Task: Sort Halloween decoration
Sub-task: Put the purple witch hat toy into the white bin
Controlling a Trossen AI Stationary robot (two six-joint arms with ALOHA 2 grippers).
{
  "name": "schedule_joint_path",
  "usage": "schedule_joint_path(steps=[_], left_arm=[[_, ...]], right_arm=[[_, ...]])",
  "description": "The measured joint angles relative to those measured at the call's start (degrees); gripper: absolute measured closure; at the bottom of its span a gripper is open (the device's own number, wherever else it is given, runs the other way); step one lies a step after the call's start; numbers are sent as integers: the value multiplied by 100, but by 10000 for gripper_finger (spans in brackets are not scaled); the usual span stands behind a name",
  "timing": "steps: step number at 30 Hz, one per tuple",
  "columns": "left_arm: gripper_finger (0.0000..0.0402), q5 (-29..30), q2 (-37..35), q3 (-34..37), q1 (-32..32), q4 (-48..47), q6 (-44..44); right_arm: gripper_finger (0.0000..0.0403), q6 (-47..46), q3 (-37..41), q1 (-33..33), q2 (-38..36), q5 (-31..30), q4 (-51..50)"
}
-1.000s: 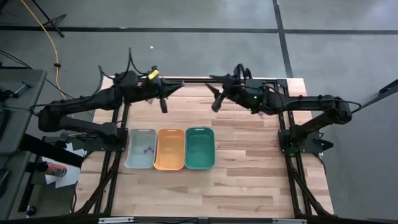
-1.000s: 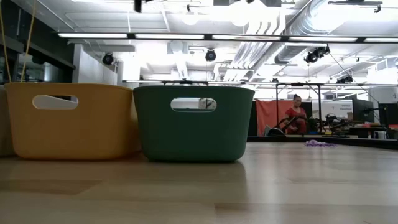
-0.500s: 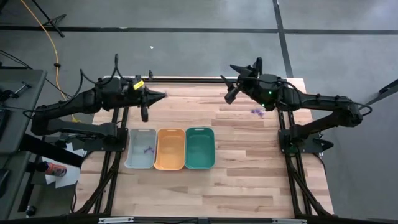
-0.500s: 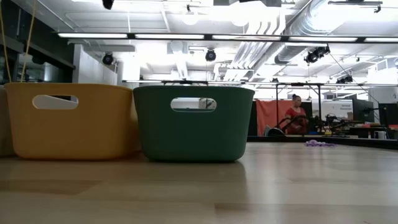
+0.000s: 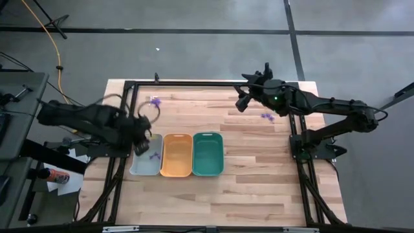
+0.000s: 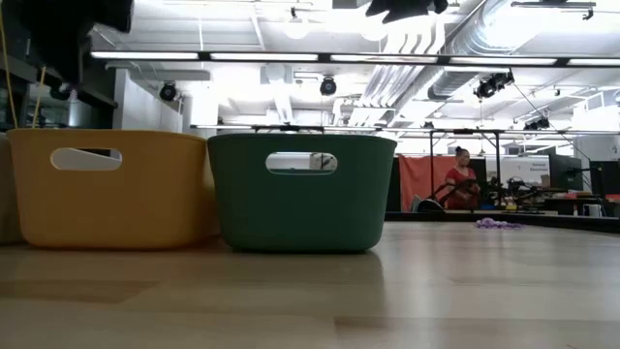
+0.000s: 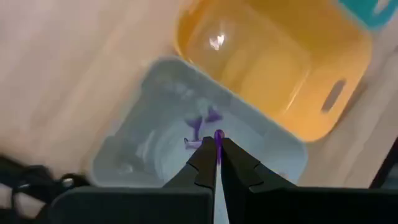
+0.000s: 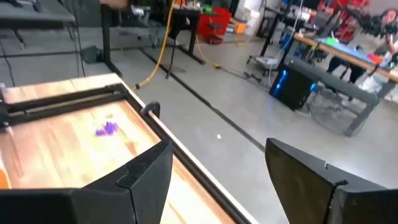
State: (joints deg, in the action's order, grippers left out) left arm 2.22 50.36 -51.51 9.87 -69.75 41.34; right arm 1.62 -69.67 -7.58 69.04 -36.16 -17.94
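Left jaws point(image 7: 217, 163) pinching purple piece point(image 7: 218, 138), above grey tray point(image 7: 155, 93)

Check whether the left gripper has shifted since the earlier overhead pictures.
Yes. The left gripper swung from the table's far edge toward the near side; it now sits over the grey plastic tray.

Left gripper point(image 7: 217, 163) above leftmost tray point(image 7: 124, 155) (decorations point(image 7: 198, 124) inside).

No lettering, label or number seems readable anywhere, neither on the trays nor about the room.
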Motion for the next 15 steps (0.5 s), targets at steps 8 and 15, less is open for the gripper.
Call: schedule_joint_path(steps=[8, 15], left_arm=[[401, 24, 401, 1383, 465, 1423, 46], [401, 942, 1064, 1631, 498, 1432, -88]], right_arm=[[151, -28, 0, -70, 1, -2, -120], [151, -23, 0, -70, 1, -2, -164]])
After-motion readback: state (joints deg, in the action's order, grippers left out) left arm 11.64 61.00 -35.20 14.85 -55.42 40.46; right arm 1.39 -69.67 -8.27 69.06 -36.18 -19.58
